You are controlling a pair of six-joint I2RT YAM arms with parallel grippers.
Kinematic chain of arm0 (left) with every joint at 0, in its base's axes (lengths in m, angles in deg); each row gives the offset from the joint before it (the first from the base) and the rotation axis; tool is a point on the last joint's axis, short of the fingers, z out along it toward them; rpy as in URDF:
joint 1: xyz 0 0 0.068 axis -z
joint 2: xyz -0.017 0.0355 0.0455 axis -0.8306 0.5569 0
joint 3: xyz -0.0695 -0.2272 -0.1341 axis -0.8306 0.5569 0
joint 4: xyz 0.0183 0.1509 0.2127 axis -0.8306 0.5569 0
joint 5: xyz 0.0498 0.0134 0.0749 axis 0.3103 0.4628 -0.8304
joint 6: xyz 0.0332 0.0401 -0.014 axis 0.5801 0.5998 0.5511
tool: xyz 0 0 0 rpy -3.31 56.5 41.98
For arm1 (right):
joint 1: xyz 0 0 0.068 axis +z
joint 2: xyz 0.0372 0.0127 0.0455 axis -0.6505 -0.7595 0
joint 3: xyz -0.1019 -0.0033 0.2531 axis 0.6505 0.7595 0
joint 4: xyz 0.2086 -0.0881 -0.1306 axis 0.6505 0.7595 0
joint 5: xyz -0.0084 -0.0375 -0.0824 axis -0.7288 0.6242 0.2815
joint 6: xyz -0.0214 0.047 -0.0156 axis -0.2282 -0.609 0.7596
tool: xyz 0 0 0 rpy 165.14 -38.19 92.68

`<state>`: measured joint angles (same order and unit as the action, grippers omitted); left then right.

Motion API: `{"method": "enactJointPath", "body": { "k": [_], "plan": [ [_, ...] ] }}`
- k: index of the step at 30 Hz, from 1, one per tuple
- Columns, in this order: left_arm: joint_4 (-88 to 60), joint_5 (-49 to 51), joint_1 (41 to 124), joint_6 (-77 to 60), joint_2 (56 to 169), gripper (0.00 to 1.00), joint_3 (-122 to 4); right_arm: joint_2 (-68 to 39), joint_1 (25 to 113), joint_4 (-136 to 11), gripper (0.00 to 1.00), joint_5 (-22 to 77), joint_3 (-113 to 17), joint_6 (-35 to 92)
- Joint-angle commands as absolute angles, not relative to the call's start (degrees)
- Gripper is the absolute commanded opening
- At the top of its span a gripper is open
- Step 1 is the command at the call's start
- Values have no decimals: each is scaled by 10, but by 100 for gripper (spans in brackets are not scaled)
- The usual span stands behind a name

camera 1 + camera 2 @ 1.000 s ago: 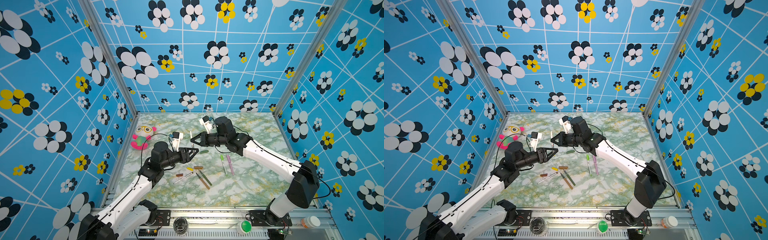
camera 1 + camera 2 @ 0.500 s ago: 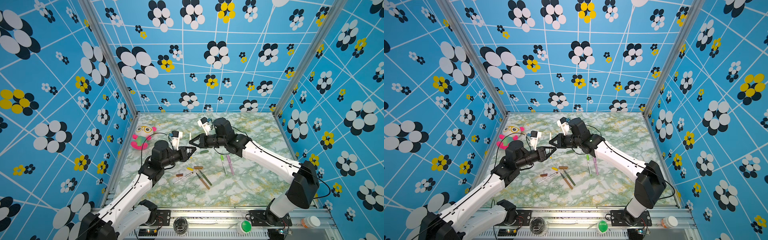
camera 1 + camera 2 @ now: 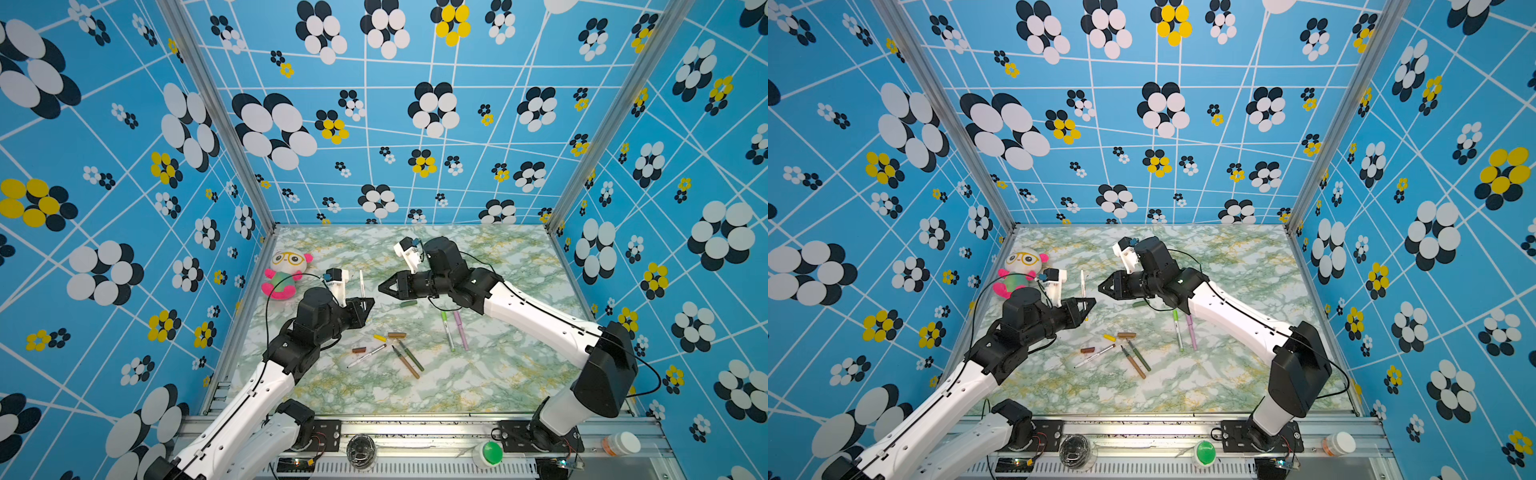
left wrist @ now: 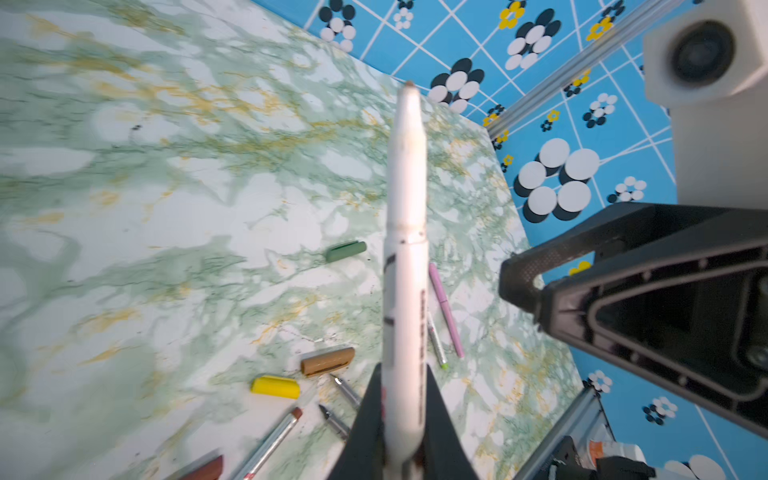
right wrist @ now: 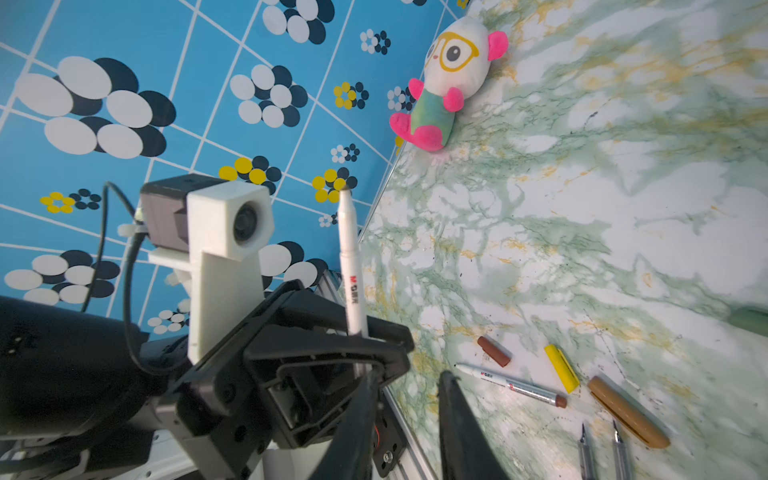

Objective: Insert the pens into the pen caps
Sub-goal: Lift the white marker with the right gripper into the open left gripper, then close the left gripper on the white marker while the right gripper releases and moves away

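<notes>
Left tool (image 3: pixel 369 302) clenched on white pen (image 3: pixel 361 284); pen upright above worktop (image 3: pixel 498 374), uncapped. Right tool (image 3: pixel 381 286) near, facing it.

Pink pen (image 3: pixel 460 330) and light-green pen (image 3: pixel 447 332) look capped. Dark-green cap (image 3: pixel 408 304), yellow cap (image 3: pixel 379 338), tan cap (image 3: pixel 397 334) and brown cap (image 3: pixel 358 350) lie loose: four pens left, I judge.

Right wrist view shows right jaws parted, empty; top views do not.

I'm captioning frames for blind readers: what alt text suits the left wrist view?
The left gripper holds a white pen pointing out over a marbled table, with the right gripper close by. On the table lie a green cap, a tan cap, a yellow cap and more pens.
</notes>
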<state>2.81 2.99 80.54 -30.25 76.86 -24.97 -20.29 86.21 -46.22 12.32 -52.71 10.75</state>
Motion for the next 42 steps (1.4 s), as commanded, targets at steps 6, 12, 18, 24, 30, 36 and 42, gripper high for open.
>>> {"method": "enactJointPath", "body": {
  "k": [6,12,18,24,30,36,42],
  "plan": [
    [147,-70,782,-276,704,0,-254,-331,872,-298,33,203,-597,193],
    [162,-86,775,-275,672,0,-241,-410,901,-271,40,185,-627,149],
    [157,-84,770,-276,668,0,-237,-439,935,-313,53,143,-613,107],
    [156,-78,767,-272,667,0,-234,-459,941,-344,57,117,-597,77],
    [155,-75,765,-274,660,0,-232,-477,941,-351,57,111,-602,72],
    [161,-73,764,-274,656,0,-233,-498,941,-347,57,111,-614,74],
    [163,-74,760,-272,654,0,-234,-508,941,-317,57,139,-624,82]
  ]
}}
